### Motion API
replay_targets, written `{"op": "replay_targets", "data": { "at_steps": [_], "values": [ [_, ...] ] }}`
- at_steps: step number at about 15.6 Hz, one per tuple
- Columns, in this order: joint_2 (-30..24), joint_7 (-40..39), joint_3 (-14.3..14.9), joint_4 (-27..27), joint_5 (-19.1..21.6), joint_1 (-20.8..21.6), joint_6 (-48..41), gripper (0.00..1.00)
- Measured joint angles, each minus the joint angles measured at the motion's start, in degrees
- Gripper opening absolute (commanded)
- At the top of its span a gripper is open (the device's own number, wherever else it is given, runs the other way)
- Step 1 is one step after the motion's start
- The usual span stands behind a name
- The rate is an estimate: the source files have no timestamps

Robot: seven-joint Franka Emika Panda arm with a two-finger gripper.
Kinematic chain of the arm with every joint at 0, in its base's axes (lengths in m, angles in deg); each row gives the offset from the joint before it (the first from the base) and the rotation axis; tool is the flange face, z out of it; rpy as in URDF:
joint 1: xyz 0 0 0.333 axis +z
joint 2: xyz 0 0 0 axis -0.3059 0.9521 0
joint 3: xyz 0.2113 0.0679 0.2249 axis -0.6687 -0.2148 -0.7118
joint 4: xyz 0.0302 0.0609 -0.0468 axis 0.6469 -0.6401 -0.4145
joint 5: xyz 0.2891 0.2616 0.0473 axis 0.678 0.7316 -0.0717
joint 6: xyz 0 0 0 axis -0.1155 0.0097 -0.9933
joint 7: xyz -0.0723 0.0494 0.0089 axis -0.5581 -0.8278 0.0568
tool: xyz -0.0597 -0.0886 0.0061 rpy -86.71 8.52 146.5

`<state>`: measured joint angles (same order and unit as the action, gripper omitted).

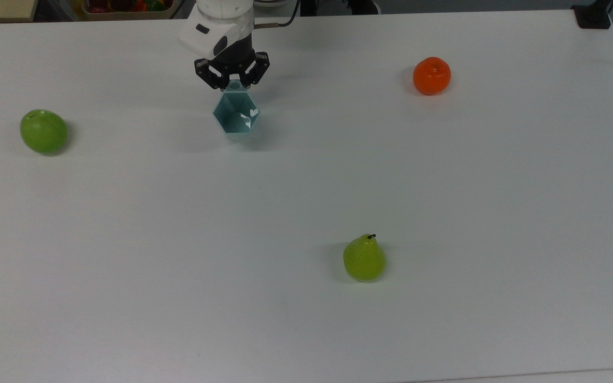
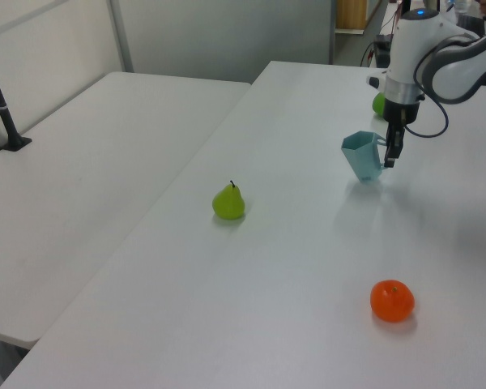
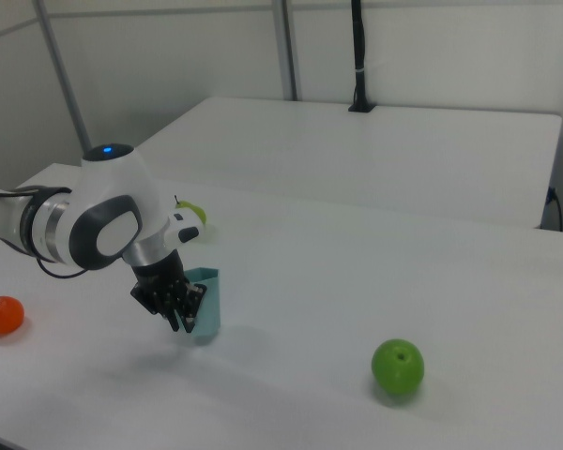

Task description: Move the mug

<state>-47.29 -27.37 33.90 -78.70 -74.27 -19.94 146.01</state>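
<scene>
The pale blue-teal faceted mug (image 1: 236,118) is held tilted with its hexagonal rim up, at the back middle of the white table (image 1: 296,191) in the top view. My gripper (image 1: 233,84) points down right behind it, shut on the mug's flat handle. In the left view the mug (image 2: 362,156) leans to the left, with the gripper (image 2: 391,151) on its right side. In the right view the gripper (image 3: 183,314) partly covers the mug (image 3: 205,300). Whether the mug's base touches the table I cannot tell.
A green apple (image 1: 43,131) lies far to the top view's left. An orange (image 1: 431,76) sits at the back right and a green pear (image 1: 364,258) toward the front. A second table (image 2: 81,162) adjoins on the left view's left.
</scene>
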Motion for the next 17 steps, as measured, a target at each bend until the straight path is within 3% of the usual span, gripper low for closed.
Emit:
{"op": "replay_targets", "data": {
  "at_steps": [3, 7, 9, 10, 11, 17],
  "values": [
    [-0.18, -0.34, 0.01, -2.03, 0.0, -0.01, 3.54, 0.06],
    [-0.3, -0.36, 0.02, -2.35, 0.0, -0.03, 3.98, 0.58],
    [-0.19, -0.36, 0.1, -2.9, 0.0, -0.16, 3.52, 0.68],
    [-0.15, -0.36, 0.15, -3.11, 0.0, -0.27, 3.17, 0.8],
    [-0.16, -0.36, 0.15, -3.27, 0.0, -0.41, 2.84, 0.99],
    [-0.53, -0.36, 0.15, -0.25, 0.12, -0.61, -5.84, 1.0]
  ]
}}
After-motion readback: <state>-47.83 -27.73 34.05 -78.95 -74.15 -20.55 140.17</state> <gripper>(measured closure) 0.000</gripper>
